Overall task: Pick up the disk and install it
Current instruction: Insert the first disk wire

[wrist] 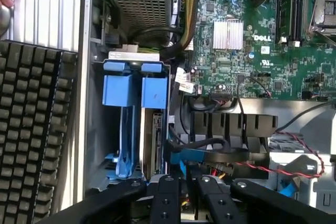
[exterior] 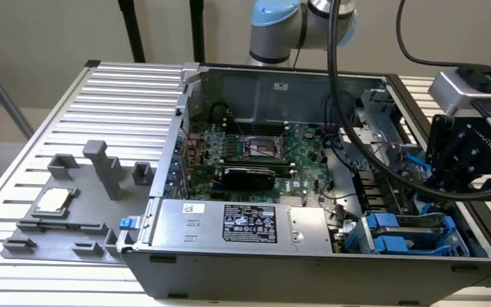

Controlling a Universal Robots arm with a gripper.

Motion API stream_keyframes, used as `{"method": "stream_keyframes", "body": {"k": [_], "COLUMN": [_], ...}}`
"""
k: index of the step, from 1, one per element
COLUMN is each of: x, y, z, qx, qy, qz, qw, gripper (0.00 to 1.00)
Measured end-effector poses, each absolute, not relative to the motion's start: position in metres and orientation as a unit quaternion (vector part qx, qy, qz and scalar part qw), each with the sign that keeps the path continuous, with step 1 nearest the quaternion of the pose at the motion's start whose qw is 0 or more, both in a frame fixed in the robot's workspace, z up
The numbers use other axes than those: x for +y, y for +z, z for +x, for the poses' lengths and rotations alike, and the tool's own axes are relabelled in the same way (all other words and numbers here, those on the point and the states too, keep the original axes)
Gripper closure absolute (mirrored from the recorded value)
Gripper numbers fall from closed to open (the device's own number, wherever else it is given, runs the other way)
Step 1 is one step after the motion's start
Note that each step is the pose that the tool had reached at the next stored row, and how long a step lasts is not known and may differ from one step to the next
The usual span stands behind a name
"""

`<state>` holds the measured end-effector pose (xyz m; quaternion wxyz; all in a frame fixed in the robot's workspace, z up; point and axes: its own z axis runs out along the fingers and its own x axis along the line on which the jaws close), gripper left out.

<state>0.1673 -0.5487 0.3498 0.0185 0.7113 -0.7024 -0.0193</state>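
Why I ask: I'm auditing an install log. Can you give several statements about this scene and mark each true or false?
1. The computer case lies open, its motherboard exposed. True.
2. The gripper hangs over the power-supply box. False: the gripper is by the blue drive bay.
3. The power-supply box bears a black label. True.
4. The disk lies flat on the motherboard. False: the disk sits in the blue drive bay.

The gripper [exterior: 470, 173] hangs near the blue-railed disk [exterior: 409, 231].
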Motion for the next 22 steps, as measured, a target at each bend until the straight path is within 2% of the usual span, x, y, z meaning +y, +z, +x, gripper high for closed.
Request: {"method": "stream_keyframes", "body": {"k": [1,10,22], "x": [-0.547,-0.542,-0.571], "y": [0.348,0.344,0.348], "z": [0.165,0.146,0.142], "qx": [-0.702,-0.702,-0.702], "qy": [-0.019,-0.019,-0.028], "qz": [0.711,0.711,0.711], "qw": [0.019,0.019,0.010], "gripper": [0.00,0.00,0.00]}}
